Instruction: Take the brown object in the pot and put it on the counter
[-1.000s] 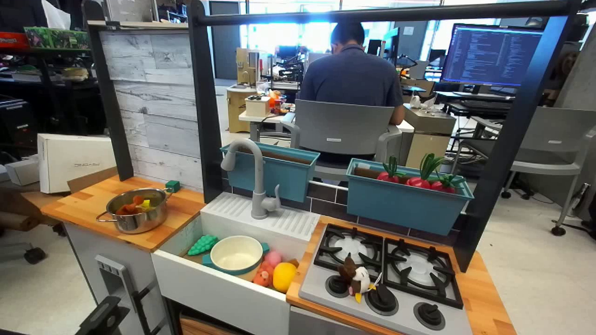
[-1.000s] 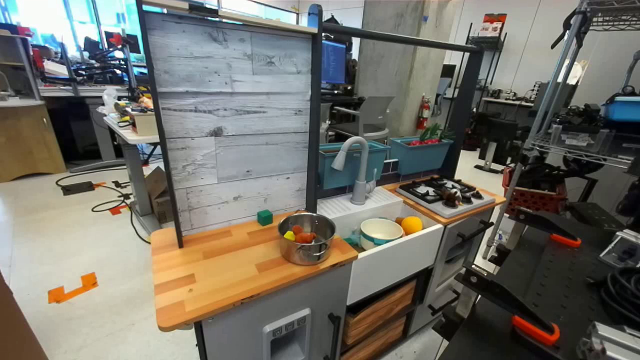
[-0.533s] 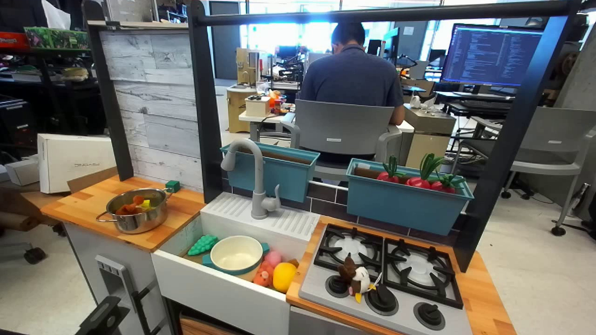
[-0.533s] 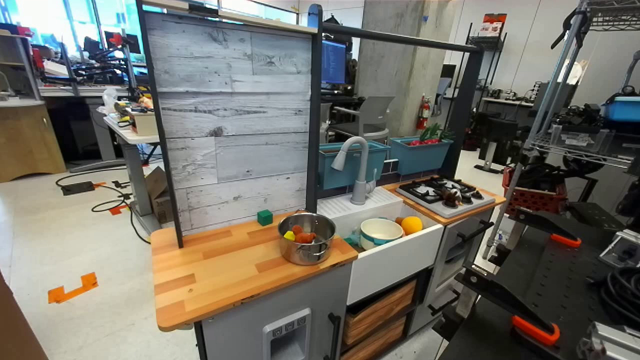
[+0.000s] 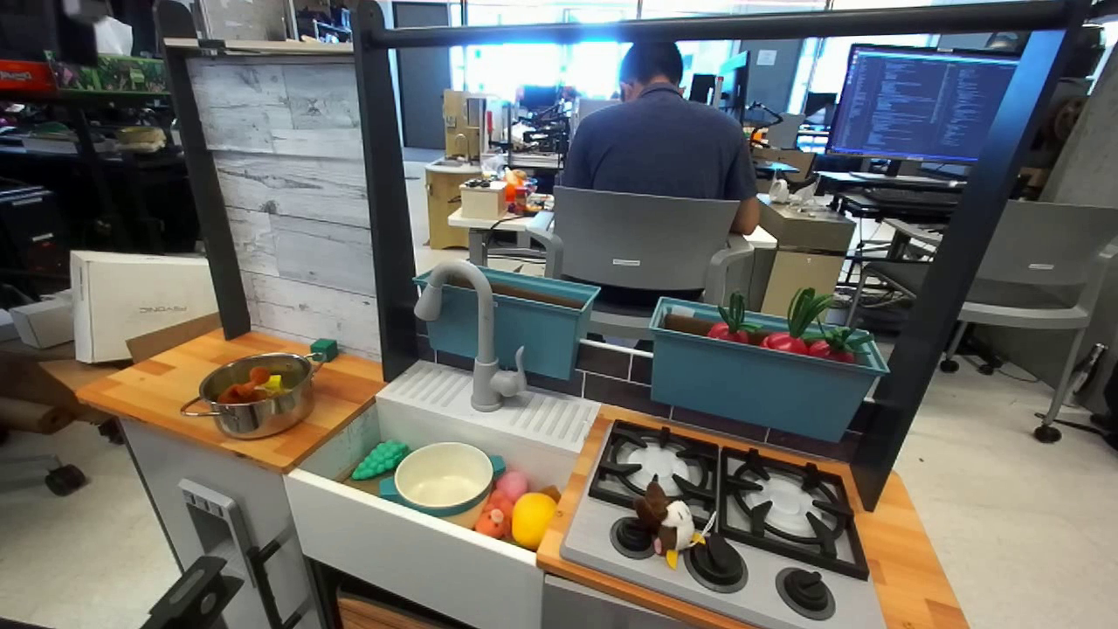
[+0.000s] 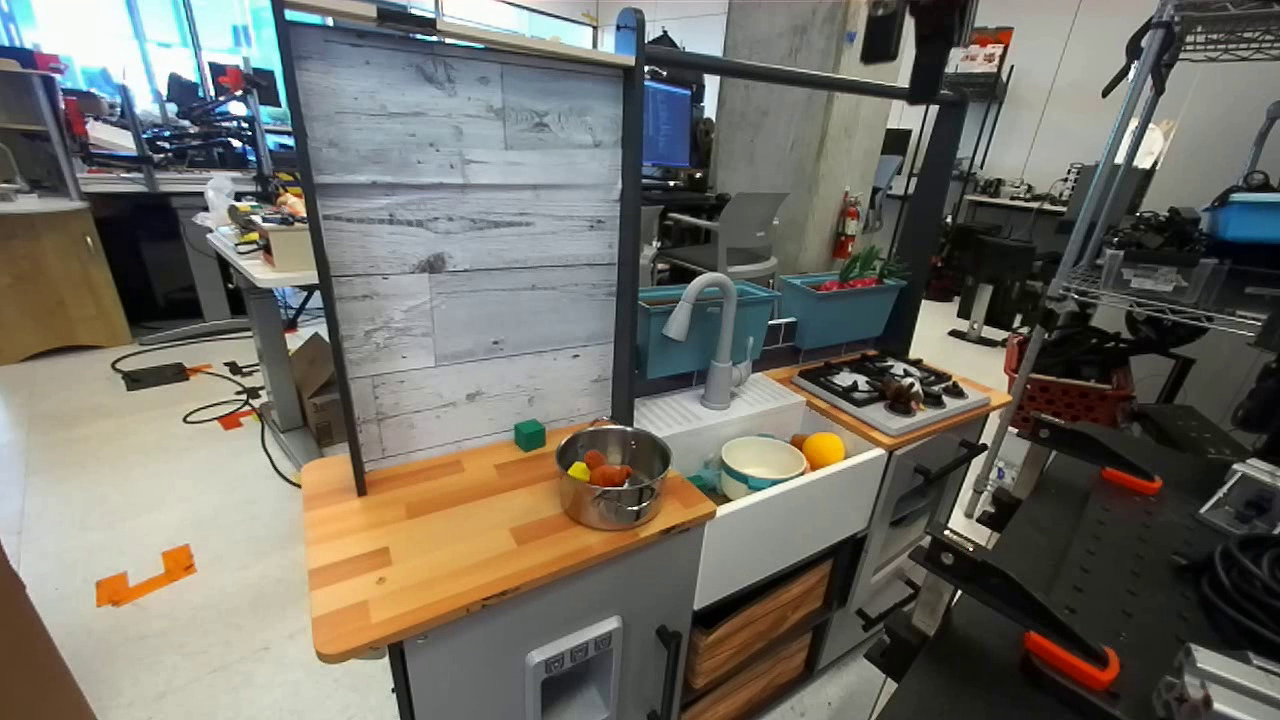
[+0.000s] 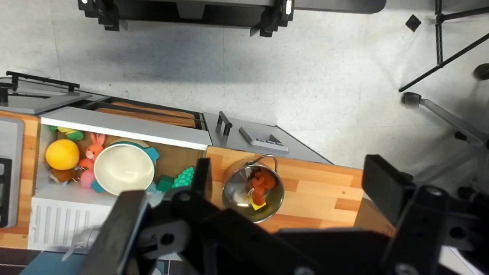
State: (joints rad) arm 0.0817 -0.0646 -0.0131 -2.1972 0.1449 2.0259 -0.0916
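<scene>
The brown object (image 7: 259,186), a reddish-brown lump, lies inside the silver pot (image 7: 233,193), partly over a yellow piece (image 7: 257,206). The pot stands on the wooden counter (image 7: 317,191) beside the sink. In both exterior views the brown object (image 5: 243,393) (image 6: 608,475) shows inside the pot (image 5: 272,416) (image 6: 612,512) on the counter (image 5: 153,380) (image 6: 430,530). My gripper (image 7: 288,173) is open and empty, high above the counter, its fingers wide apart on either side of the pot in the wrist view. Dark parts of it show at the top edge in an exterior view (image 6: 900,40).
A green block (image 6: 530,434) stands on the counter behind the pot. The white sink (image 5: 419,559) holds a pale dish (image 5: 444,476), a yellow ball (image 5: 534,521) and other toys. A faucet (image 5: 485,341), a backboard (image 6: 470,240) and dark posts rise behind. A plush toy (image 5: 671,522) lies on the stove.
Dark gripper parts have come into view at the top edge in both exterior views. The pot, the brown object and the other things have not moved.
</scene>
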